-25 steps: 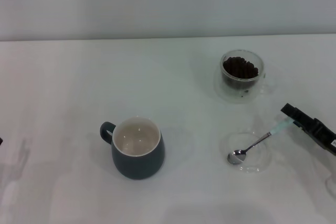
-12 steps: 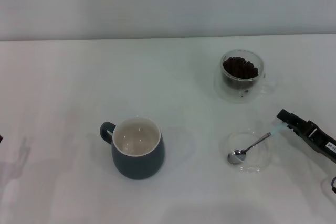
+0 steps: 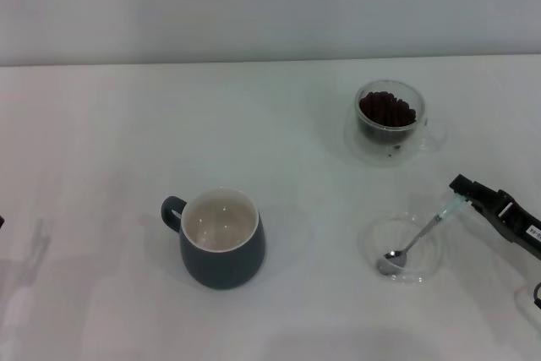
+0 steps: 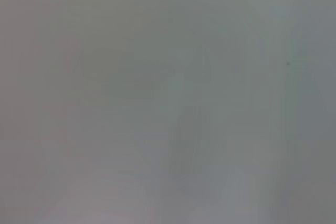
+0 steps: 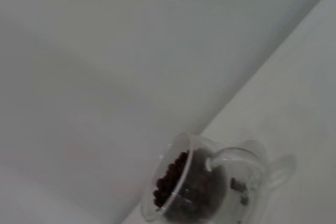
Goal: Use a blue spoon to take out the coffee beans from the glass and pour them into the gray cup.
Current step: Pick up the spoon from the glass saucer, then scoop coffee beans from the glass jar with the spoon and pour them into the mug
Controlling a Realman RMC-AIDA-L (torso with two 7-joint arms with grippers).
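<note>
The gray cup (image 3: 221, 237) stands front left of centre, cream-white inside, with its handle to the left. The glass (image 3: 390, 119) with coffee beans (image 3: 387, 109) stands at the back right; it also shows in the right wrist view (image 5: 202, 187). The blue spoon (image 3: 419, 238) has its silver bowl in a flat clear saucer (image 3: 404, 247) and its pale blue handle tip up at my right gripper (image 3: 461, 194). The right gripper is at the right edge and closing on the spoon's handle. The left gripper is out of view.
The white table (image 3: 127, 141) ends at a pale wall behind. The left wrist view shows only a blurred grey surface.
The right gripper moved slightly forward and right with the spoon's handle. The spoon's bowl slid right and forward in the saucer and the spoon now stands steeper.
</note>
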